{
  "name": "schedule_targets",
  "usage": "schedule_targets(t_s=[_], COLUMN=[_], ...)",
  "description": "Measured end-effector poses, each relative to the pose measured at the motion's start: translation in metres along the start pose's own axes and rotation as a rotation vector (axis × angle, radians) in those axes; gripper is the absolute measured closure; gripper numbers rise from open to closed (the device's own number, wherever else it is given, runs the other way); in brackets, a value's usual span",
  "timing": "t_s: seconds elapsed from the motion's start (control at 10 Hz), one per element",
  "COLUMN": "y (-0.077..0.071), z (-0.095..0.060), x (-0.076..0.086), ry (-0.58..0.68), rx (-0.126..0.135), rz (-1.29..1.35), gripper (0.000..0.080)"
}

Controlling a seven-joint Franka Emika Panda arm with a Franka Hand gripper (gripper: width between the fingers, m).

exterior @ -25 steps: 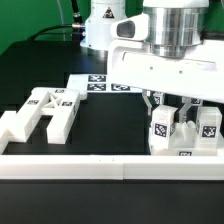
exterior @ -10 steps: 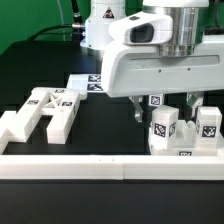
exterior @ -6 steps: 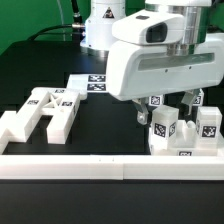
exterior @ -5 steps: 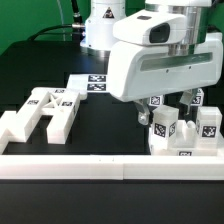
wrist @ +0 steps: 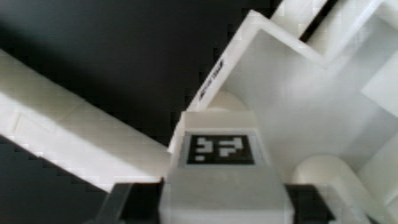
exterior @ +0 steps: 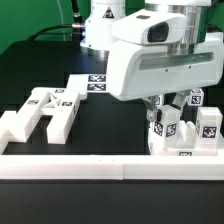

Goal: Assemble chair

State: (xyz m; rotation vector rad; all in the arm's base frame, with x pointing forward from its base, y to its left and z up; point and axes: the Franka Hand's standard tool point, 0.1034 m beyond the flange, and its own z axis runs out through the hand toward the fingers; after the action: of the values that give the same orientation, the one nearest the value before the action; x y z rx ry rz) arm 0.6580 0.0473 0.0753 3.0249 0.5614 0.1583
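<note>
Chair parts are white plastic with black-and-white tags. An H-shaped frame (exterior: 45, 112) lies flat at the exterior view's left. At the right stands a cluster of tagged pieces, among them an upright tagged block (exterior: 165, 124). My gripper (exterior: 165, 106) hangs straight over that block with a finger against each side. In the wrist view the block (wrist: 221, 148) fills the whole gap between the two dark fingers (wrist: 135, 205), so the gripper (wrist: 221, 206) is shut on it. The block still sits down among its neighbours.
Another tagged chair piece (exterior: 208, 124) stands close beside the gripped block, toward the exterior view's right. A long white border wall (exterior: 90, 166) runs along the front. The marker board (exterior: 97, 83) lies further back, near the arm's base (exterior: 100, 25).
The jaws, wide apart a second ago, have closed in onto the upright block. The arm itself has hardly moved, and the H-shaped frame lies as before.
</note>
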Motion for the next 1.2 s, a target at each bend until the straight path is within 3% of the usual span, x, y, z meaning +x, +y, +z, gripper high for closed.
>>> schedule_targets(t_s=[0.8,1.2], y=[-0.0026,-0.0026], z=[0.0009,0.0010], x=[0.0000,0.0003], ry=[-0.003,-0.003], rx=[0.011,0.014], rz=[0.773,0.945], gripper=[0.0507,0.0507])
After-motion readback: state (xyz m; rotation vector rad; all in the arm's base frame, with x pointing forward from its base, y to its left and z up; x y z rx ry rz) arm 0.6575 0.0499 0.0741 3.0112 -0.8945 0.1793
